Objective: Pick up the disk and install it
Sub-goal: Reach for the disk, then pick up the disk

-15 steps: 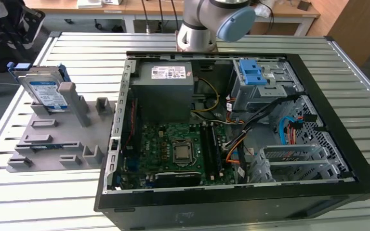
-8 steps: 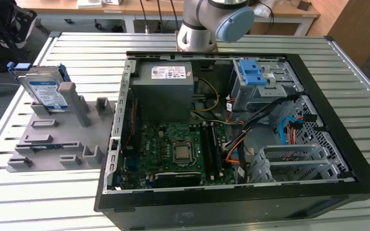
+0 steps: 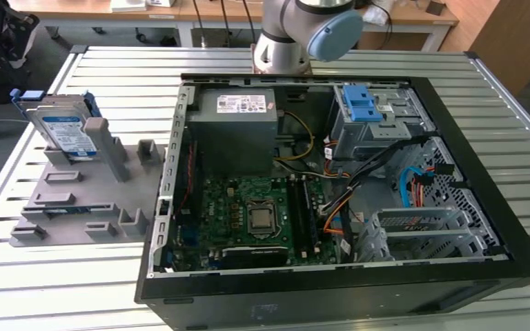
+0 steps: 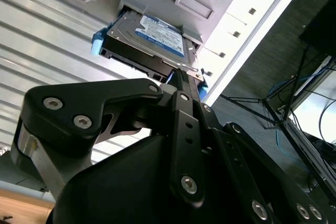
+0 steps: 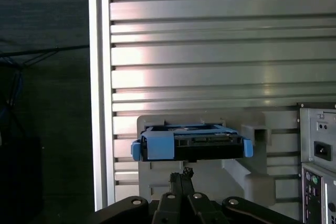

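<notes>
The disk (image 3: 66,132) is found standing on edge in a grey moulded holder (image 3: 99,196) on the ribbed aluminium table (image 3: 72,289), at the exterior view's left. It is well apart from the open computer case (image 3: 320,288) — not yet lifted, nothing installed. Its white-and-blue label is turned outward, and a blue plastic bracket is wrapped round its edges, with a blue tab (image 3: 32,94) at the top corner.

In the first wrist view the disk (image 5: 191,142) is seen edge-on with blue corners at both ends. The gripper (image 5: 181,173) is lined up just short of it and is apparently not touching. The fingers are pressed together, clenched on nothing. The same is seen in the second wrist view, where the gripper (image 4: 177,77) is pointed at the disk's (image 4: 152,38) near edge.

A metal-cased drive like this is judged rigid and fairly weighty for its size. Its smooth faces could slide between pads, and a knock or drop would likely harm it. The connector edge is best left untouched. A hold across the two flat faces, near the middle, is judged soundest — the plastic bracket would likely flex a little if squeezed.
</notes>
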Robot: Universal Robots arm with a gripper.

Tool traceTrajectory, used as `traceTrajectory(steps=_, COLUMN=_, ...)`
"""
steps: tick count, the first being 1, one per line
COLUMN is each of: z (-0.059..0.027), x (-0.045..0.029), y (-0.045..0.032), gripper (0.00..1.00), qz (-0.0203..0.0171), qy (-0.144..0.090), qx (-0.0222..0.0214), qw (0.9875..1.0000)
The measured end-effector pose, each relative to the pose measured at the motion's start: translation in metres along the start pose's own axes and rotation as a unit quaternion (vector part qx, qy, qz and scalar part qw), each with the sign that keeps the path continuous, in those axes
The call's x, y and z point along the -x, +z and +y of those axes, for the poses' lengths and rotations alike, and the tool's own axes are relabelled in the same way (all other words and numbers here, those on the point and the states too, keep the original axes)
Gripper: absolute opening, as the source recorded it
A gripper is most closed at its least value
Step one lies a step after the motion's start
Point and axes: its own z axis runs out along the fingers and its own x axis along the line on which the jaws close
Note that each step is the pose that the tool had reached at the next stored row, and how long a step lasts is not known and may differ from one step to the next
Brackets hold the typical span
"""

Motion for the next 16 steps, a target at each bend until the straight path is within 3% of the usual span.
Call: traceTrajectory(steps=16, z=-0.0001, x=-0.0009, y=0.0006, gripper=0.11, qz=0.0000, qy=0.000, qx=0.0000, qw=1.0000)
